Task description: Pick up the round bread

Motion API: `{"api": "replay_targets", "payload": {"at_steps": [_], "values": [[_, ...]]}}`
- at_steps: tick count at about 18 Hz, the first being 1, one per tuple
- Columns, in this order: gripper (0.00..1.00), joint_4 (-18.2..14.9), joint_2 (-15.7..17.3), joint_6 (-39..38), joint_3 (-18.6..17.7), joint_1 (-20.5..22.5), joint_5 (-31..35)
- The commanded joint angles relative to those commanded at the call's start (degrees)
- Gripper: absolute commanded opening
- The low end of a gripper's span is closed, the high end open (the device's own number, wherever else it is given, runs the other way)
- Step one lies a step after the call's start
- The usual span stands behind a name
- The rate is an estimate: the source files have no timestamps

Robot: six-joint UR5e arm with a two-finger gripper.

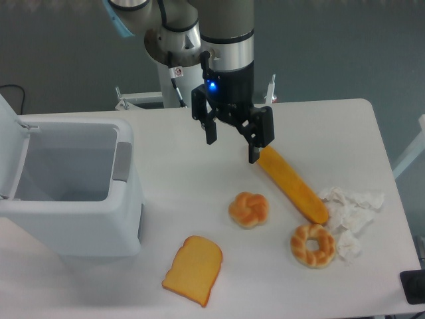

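You see the white table (199,139) spread under everything; on it, well off to the image-left of the gripper (232,151), stands the white bin (73,193) with its lid tipped up and its mouth open. The gripper hangs above the table with its two fingers spread apart and nothing between them. The long orange baguette (293,184) lies slanted just beside the finger on the image-right, its upper end overlapped in view by that fingertip; you cannot tell whether the two touch. Below the gripper and toward the front edge lies the toast slice (193,270), flat and apart from the rest; far to the lower image-right sits a crumpled white tissue (350,214), next to the baguette's lower end. The ring-shaped bread (313,245) rests beside that tissue. The round bread (249,209) sits on the table just below the open fingers, a little to the image-right, untouched.
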Motion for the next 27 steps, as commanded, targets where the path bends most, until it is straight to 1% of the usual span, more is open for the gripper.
{"api": "replay_targets", "payload": {"at_steps": [9,13,14,17,18,20,27], "values": [[1.00,0.00,-0.09,-0.09,-0.09,0.00,-0.17],[1.00,0.35,-0.53,-0.18,-0.70,0.44,-2.37],[1.00,0.61,-0.44,-0.09,-1.31,0.44,-2.46],[1.00,4.56,-0.26,-0.18,-3.60,0.26,-2.64],[1.00,5.35,-0.18,-0.18,-4.30,0.26,-2.55],[1.00,5.71,-0.09,-0.18,-4.92,0.26,-2.55],[1.00,5.45,-0.79,0.00,-5.01,0.35,-2.55]]}}
